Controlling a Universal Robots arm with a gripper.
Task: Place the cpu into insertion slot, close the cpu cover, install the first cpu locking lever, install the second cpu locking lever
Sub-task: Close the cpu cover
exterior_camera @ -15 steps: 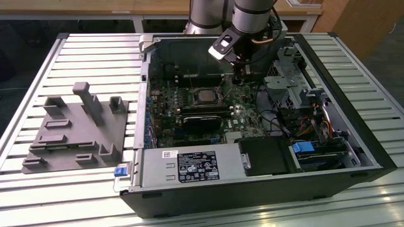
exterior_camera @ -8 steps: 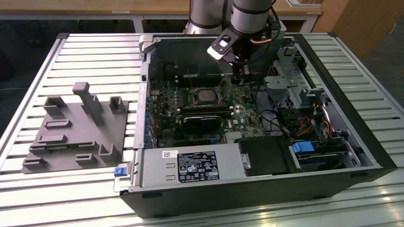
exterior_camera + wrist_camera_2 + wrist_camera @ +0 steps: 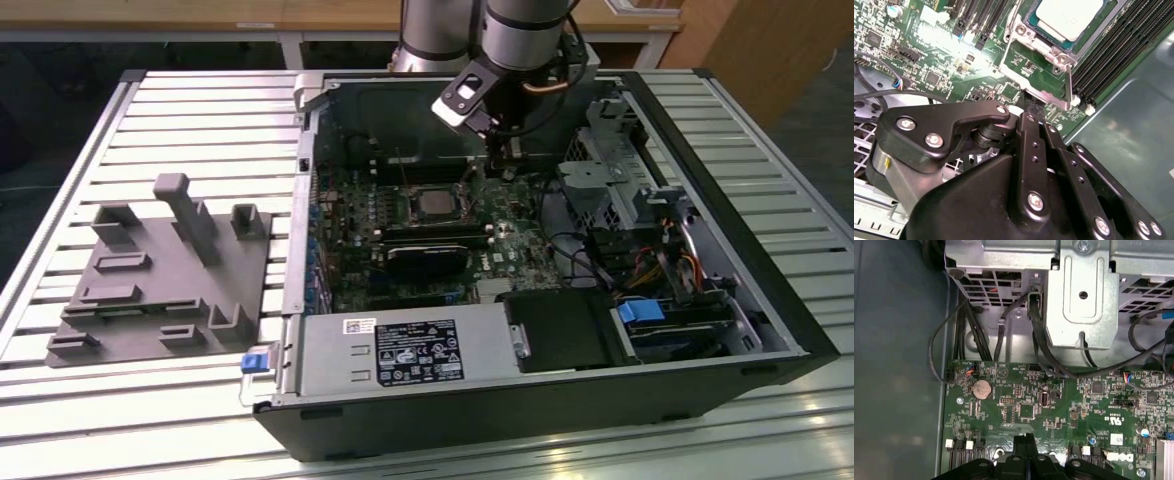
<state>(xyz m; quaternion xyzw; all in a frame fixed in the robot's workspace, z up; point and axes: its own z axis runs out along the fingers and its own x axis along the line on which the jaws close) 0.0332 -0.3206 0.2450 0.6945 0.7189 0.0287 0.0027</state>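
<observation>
The cpu lies flat in the insertion slot on the green board, its silver top facing up. The slot's metal rim frames it. The cpu cover stands raised off the slot on the side toward my gripper, with green board showing through its square hole. A thin metal lever runs along one side of the cover. My gripper hangs inside the case at the exterior view's right of the slot. Its fingers are shut, and their tips sit at the cover's free edge; contact cannot be told.
The open computer case walls in the board. A silver drive cage with black cables is close by the gripper. Memory slots flank the socket. A black cooler block and power supply lie nearer. A grey fixture sits outside.
</observation>
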